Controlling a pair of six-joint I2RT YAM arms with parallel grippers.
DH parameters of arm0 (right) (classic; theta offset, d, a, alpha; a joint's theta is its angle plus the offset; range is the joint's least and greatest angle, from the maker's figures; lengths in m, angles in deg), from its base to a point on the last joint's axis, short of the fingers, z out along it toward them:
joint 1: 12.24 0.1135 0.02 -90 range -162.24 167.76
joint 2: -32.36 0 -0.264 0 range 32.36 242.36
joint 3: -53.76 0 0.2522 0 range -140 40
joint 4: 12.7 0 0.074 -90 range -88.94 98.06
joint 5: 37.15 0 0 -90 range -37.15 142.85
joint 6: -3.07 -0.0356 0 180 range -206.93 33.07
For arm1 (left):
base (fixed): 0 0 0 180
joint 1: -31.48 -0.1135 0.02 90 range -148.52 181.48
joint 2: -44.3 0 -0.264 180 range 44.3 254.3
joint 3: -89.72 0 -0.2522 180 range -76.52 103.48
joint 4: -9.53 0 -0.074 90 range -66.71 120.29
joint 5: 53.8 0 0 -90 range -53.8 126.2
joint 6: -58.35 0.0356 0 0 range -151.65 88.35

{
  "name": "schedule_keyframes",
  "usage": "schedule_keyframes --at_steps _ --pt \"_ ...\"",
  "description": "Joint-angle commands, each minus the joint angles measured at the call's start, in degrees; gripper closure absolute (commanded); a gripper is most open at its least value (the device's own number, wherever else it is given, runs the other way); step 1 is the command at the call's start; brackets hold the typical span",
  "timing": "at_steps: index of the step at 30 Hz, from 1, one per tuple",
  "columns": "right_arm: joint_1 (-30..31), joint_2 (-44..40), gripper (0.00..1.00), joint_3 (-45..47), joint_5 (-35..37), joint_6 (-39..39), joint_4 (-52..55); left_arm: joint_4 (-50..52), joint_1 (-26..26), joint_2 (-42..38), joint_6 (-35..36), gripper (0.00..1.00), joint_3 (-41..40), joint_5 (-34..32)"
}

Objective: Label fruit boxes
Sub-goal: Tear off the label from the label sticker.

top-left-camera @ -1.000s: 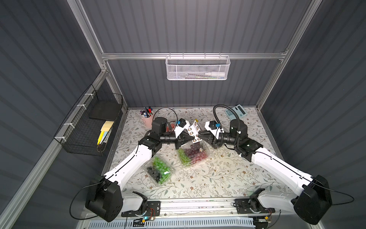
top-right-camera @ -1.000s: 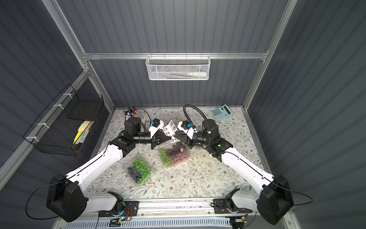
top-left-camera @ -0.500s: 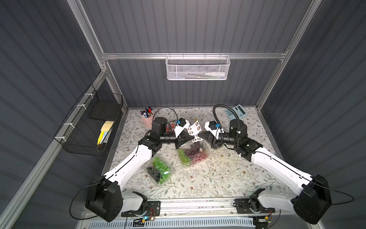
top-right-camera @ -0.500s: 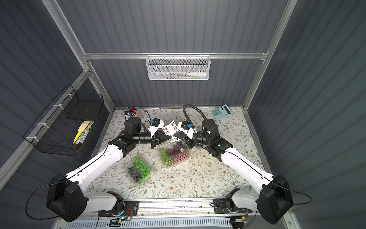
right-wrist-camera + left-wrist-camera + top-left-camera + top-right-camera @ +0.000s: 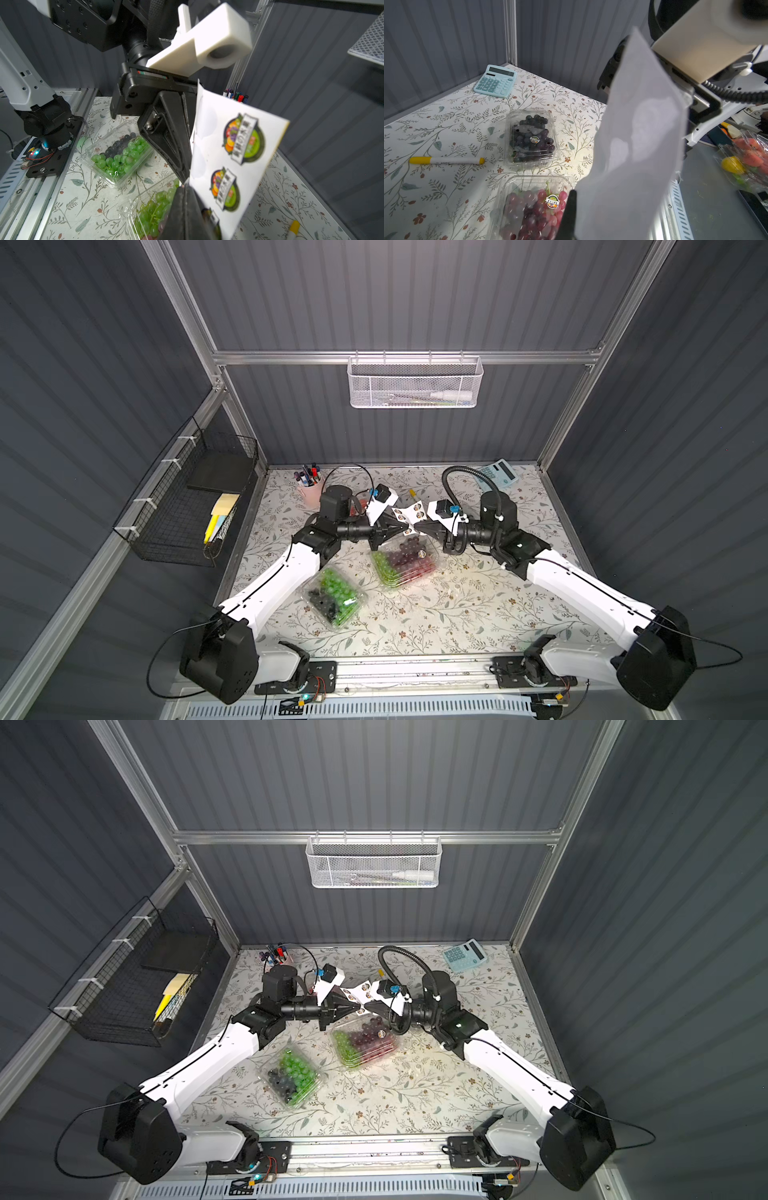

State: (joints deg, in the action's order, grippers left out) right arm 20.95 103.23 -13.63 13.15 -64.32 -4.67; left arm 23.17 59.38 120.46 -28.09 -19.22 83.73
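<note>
- the left gripper [image 5: 404, 526] is pinched tight on one edge of the white sheet of round fruit stickers [image 5: 409, 514], holding it in the air above the floral table [image 5: 457, 614].
- the right gripper [image 5: 418, 527] meets it tip to tip, jaws closed on the sheet's lower corner.
- right under the sheet lies the clear plastic punnet of green and red grapes [image 5: 405, 562], with a round sticker [image 5: 552, 201] on its lid.
- the clear punnet of dark blueberries [image 5: 529, 139] lies just beyond it, toward the light-blue calculator [image 5: 495, 81], and also has a sticker on its lid.
- the clear punnet of green and black grapes [image 5: 334, 597] lies nearer the front, beside the left arm.
- a white marker with yellow ends [image 5: 446, 160] lies near the blueberries.
</note>
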Motion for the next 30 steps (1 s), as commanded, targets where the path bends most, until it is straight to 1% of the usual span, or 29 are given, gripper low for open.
schedule_keyframes --at_steps 1,7,10,16,17,24,27,30 --pt "0.7 -1.0 1.0 0.6 -0.3 2.5 2.1 -0.9 0.3 1.0 -2.1 1.0 1.3 -1.0" --pt "1.1 -1.0 1.0 0.8 4.1 3.3 2.3 -1.0 0.3 1.5 -2.8 1.0 1.7 0.2" --pt "1.1 -1.0 1.0 0.8 4.7 3.7 2.3 -0.9 0.3 1.5 -2.9 1.0 1.7 0.6" --pt "1.2 -1.0 1.0 1.1 3.0 4.4 2.7 -1.0 0.3 1.8 -4.0 1.0 1.9 -0.6" --pt "1.2 -2.6 1.0 1.1 2.6 4.5 3.0 -0.8 0.3 2.0 -4.3 1.0 2.1 -1.2" --pt "1.3 -3.2 1.0 1.1 0.9 5.2 5.4 -0.6 0.3 3.2 -6.3 1.0 2.8 -3.3" --pt "1.3 -3.4 1.0 0.9 1.3 2.9 5.5 -0.4 0.2 3.4 -7.1 1.0 2.8 -5.5" --pt "1.3 -3.0 1.0 0.2 2.9 -2.4 5.2 1.2 -0.4 3.6 -7.7 1.0 3.3 -9.1"
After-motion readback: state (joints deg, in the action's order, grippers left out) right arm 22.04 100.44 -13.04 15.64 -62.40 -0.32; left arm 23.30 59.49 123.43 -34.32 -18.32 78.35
